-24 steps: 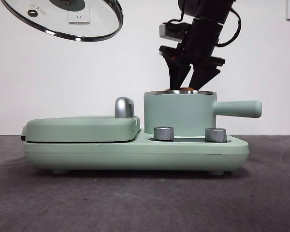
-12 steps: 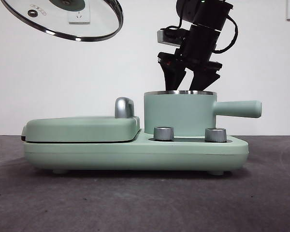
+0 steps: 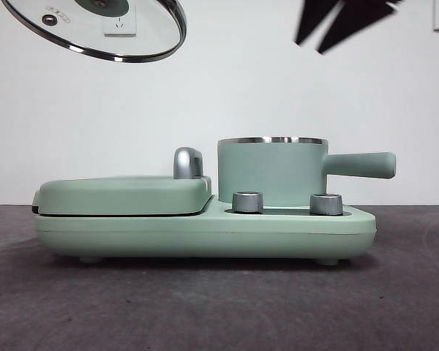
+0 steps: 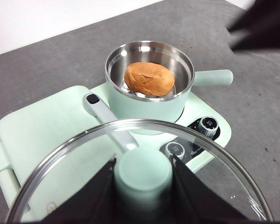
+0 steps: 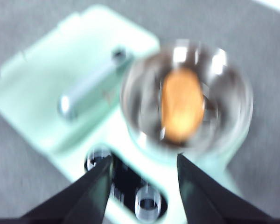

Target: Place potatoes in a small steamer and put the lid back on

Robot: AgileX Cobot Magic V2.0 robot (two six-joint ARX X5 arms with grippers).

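Note:
The orange-brown potato (image 4: 149,78) lies inside the small mint-green steamer (image 3: 272,170), on its steel inner tray; the right wrist view shows the potato (image 5: 181,104) blurred from above. My left gripper (image 4: 143,179) is shut on the mint-green knob of the glass lid (image 3: 95,28), which hangs tilted high at the upper left, well away from the pot. High above the pot's handle side, my right gripper (image 3: 340,25) is open with nothing between its jaws.
The steamer stands on a mint-green cooker base (image 3: 205,230) with two steel dials (image 3: 249,202). A closed flat griddle cover (image 3: 124,194) with a steel handle (image 3: 188,162) lies beside the pot. The pot's straight handle (image 3: 358,164) sticks out to the right.
My right gripper has risen from the pot's rim to the top of the front view, leaving the potato inside. The lid has stayed where it was.

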